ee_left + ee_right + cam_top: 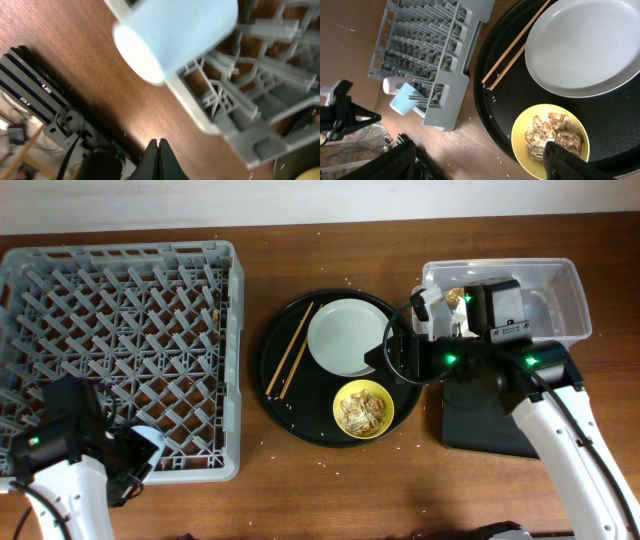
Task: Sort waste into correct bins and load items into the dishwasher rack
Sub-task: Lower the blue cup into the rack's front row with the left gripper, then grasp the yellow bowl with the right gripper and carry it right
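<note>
The blue cup (175,35) lies on its side on the front edge of the grey dishwasher rack (120,330), near its front right corner (150,445). My left gripper (159,150) is shut and empty, just short of the cup, over the rack's front edge. My right gripper (480,160) is open and hovers just behind the yellow bowl (550,137), which holds brown food scraps (363,410). The grey-green plate (347,337) and the wooden chopsticks (293,350) lie on the round black tray. A gold-brown wrapper (455,297) shows in the clear tub (560,290), partly hidden by my right arm.
The round black tray (275,385) sits between the rack and the bins. The shallow black rectangular tray (480,425) lies under my right arm, in front of the clear tub. Crumbs dot the table around the trays.
</note>
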